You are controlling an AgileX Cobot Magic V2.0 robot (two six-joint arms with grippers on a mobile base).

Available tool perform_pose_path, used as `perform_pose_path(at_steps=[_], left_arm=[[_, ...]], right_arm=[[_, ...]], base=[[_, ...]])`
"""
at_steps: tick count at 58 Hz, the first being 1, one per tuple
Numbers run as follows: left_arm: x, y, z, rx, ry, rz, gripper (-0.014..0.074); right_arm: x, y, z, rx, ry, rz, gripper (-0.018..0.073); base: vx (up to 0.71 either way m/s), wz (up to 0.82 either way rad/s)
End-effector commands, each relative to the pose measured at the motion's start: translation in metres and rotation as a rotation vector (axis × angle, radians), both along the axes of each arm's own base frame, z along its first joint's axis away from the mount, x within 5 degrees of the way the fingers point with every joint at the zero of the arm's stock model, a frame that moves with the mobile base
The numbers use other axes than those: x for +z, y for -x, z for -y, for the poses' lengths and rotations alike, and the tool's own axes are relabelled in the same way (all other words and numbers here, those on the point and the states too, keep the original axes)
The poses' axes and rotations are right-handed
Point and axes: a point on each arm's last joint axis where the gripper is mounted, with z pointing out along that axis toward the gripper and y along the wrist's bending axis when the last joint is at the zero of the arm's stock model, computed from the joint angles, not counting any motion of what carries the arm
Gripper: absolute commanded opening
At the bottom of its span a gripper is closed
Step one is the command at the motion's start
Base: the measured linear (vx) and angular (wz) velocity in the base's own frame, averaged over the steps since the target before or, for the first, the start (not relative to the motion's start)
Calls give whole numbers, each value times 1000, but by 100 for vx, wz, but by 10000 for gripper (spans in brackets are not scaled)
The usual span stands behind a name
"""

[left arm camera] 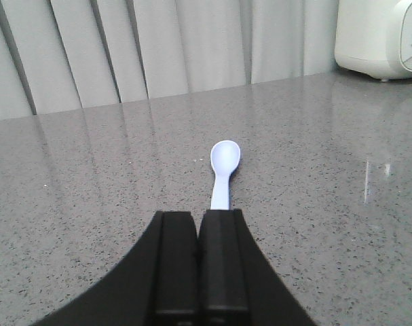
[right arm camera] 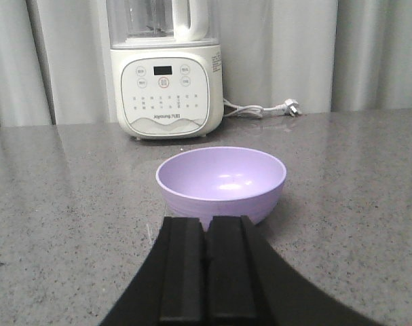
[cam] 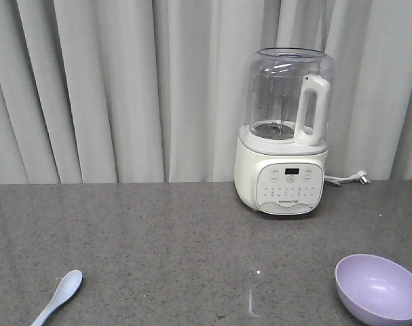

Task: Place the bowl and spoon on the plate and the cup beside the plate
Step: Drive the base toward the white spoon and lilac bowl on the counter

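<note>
The pale blue spoon lies flat on the grey counter at the front left. In the left wrist view the spoon points its scoop away from me, and its handle end runs behind my left gripper, which is shut with the jaws pressed together and nothing between them. The lavender bowl stands upright and empty at the front right. My right gripper is shut and empty, just short of the bowl. The plate and the cup are out of view.
A white blender with a clear jug stands at the back right of the counter, with its loose power plug lying to its right. A grey curtain hangs behind the counter's far edge.
</note>
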Motion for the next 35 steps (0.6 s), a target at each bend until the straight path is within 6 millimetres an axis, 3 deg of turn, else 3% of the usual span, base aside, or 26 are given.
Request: perform_pose_path(at_steps=[1,7,11,16,24,30,35], left_arm=[[23,3,1,-11,29,163,-6],[37,5,1,-26,75,304,-6],[60,12,1,-51,216,466,-6],[101,24,-3,-72,356,551,-6],[177,34,-4,-51,253,575,-6],[232,12,0,-36,196,479,-6],[254,-27,5,-28,174,340,-6]], right_arm=[[17,2,-1,5,8,185,-8],[39,7,-1,10,4,345,-8],[65,13,-1,9,6,406,-8],[107,25,0,-1,33,443,-8],[191,30,0,-34,150,451,-8],[241,6,1,-37,159,364,-8],[266,-27,1,-33,157,277,-8]], base=[[0,0],[0,0],[0,0],[0,0],[0,0],[0,0],[0,0]])
